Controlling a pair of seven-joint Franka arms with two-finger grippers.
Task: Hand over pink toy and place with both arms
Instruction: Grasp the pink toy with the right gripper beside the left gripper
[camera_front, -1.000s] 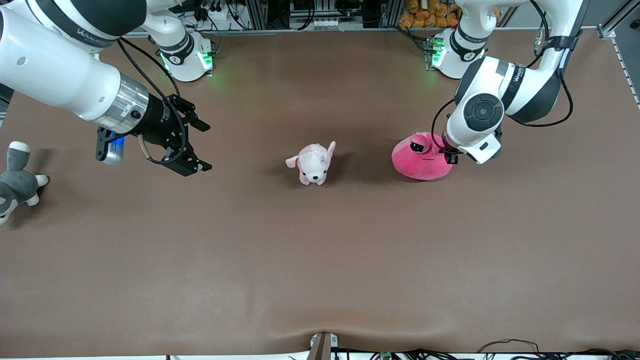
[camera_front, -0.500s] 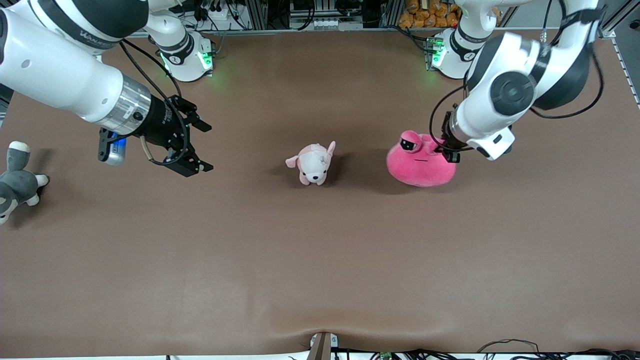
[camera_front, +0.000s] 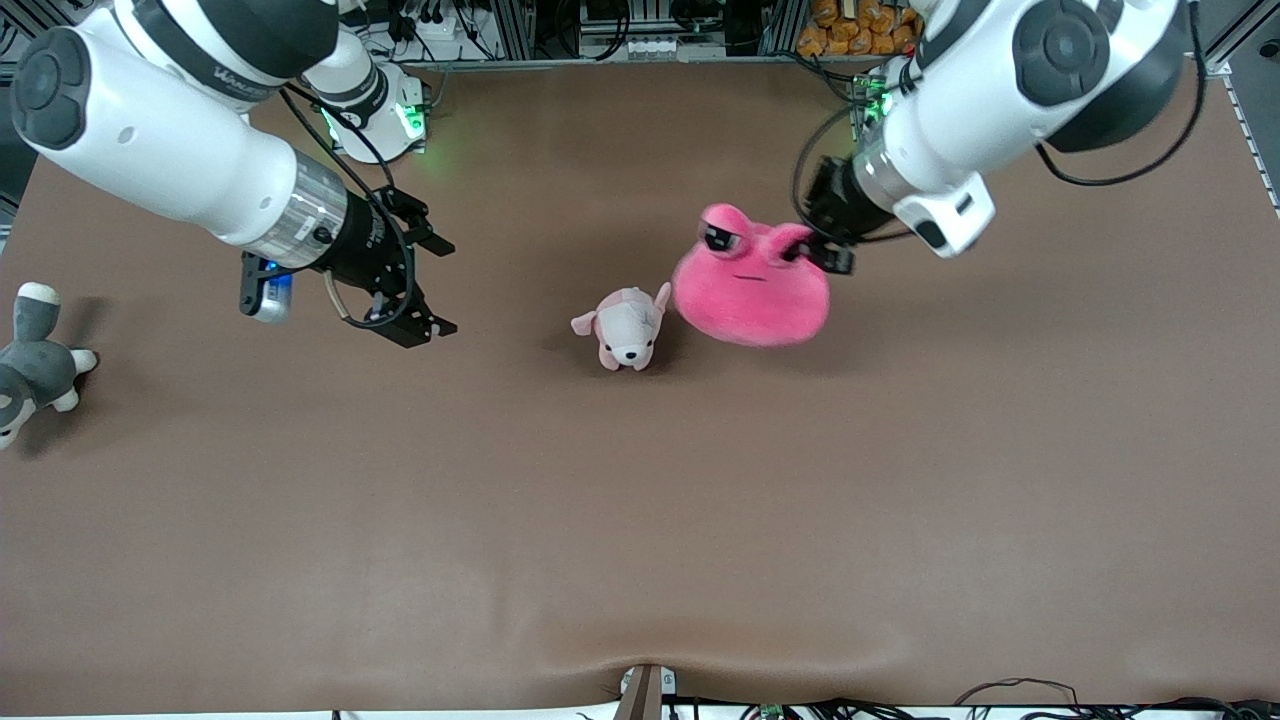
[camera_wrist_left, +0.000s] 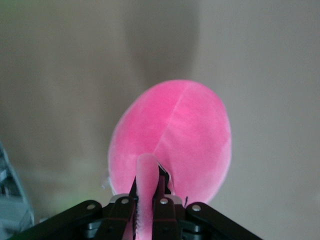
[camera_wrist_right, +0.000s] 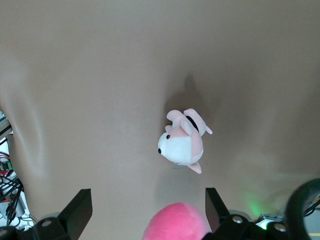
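While left end effector (camera_front: 832, 255) pinches round fuzzy pink toy (camera_front: 750, 290) aloft, right end effector (camera_front: 425, 285) spread wide.

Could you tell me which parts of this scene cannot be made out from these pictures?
- Pink toy: face hidden in left wrist view; only its back shows.
- Pink toy: cut off by right wrist view's edge.
- Grey plush: cut off by front view's edge.
- Left gripper: fingertips buried in plush.

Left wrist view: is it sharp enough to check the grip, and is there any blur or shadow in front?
Left wrist view: the pink toy is soft-focus, yet a fold pinched between the left gripper's fingers shows. Front view: the toy's lower edge smears; the dog plush casts a soft shadow.
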